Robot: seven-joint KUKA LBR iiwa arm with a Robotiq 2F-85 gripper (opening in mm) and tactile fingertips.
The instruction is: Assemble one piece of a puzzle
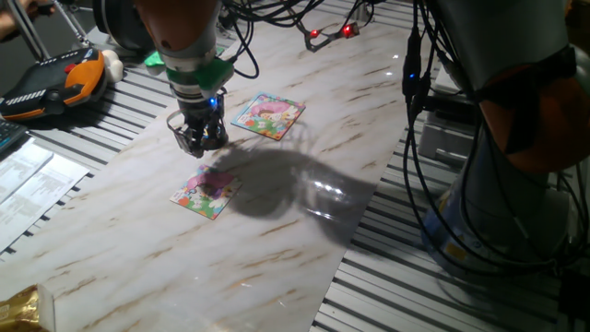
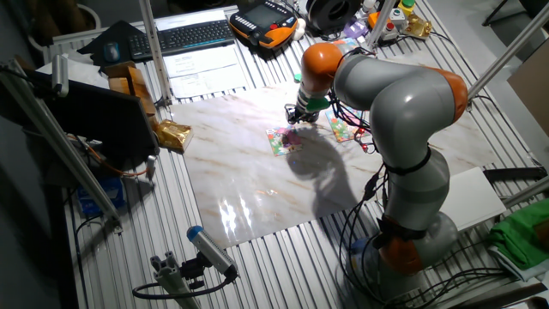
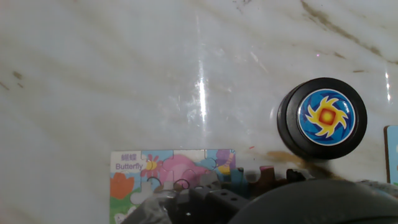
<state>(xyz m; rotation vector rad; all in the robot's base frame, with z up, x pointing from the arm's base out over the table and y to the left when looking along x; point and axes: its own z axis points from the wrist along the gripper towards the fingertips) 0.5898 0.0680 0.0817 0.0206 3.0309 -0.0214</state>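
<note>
Two puzzle boards lie on the marble table [image 1: 138, 231]: the Butterfly board [image 1: 205, 192] near the front and another board [image 1: 267, 115] farther back. The gripper [image 1: 197, 136] hangs just above the Butterfly board, but I cannot tell if its fingers are apart or pinched. The piece is most likely held between them. If the gripper comes down crooked, it may push the board or bump the black disc [image 3: 322, 118] nearby.
</note>
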